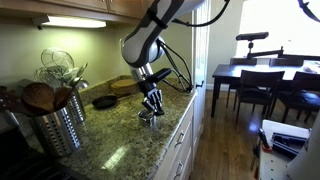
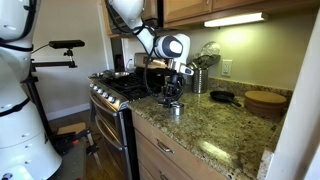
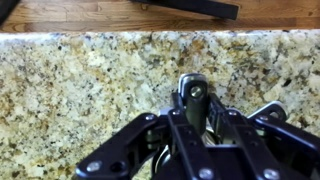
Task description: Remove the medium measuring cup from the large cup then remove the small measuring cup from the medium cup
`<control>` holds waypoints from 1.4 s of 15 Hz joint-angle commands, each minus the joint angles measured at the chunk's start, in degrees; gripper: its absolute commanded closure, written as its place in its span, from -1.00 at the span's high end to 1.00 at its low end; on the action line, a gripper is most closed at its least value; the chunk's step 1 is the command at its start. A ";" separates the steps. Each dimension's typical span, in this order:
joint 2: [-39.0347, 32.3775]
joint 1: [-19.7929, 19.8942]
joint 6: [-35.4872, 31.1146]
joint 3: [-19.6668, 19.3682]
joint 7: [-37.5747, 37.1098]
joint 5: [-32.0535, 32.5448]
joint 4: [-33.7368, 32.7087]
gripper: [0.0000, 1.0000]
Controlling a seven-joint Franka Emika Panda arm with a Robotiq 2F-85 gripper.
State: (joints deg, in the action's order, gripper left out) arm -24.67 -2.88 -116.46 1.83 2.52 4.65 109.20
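Cups point(image 2: 174, 108) are seen on the desk point(image 3: 80, 80) directly beneath the hand point(image 3: 193, 108), which is closed tight on one flat handle point(image 3: 192, 92).

Arm point(image 1: 140, 48) comes down from above, elbow bent, wrist slightly tilted. Gripper point(image 1: 150, 116) points down at a slight slant in both exterior views point(image 2: 173, 102). Wrist view: fingers point(image 3: 180, 125) drawn together, clamped on either side of a steel cup handle point(image 3: 193, 92).
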 commanded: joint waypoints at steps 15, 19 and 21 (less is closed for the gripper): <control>0.70 -0.31 1.35 -0.53 -1.04 1.82 -1.57 -0.75; 0.51 -0.24 1.29 -0.42 -0.94 1.50 -1.66 -0.39; 0.48 -0.25 1.29 -0.39 -0.94 1.46 -1.71 -0.37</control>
State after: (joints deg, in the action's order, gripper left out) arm -24.67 -2.88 -116.43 1.70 2.40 5.59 107.91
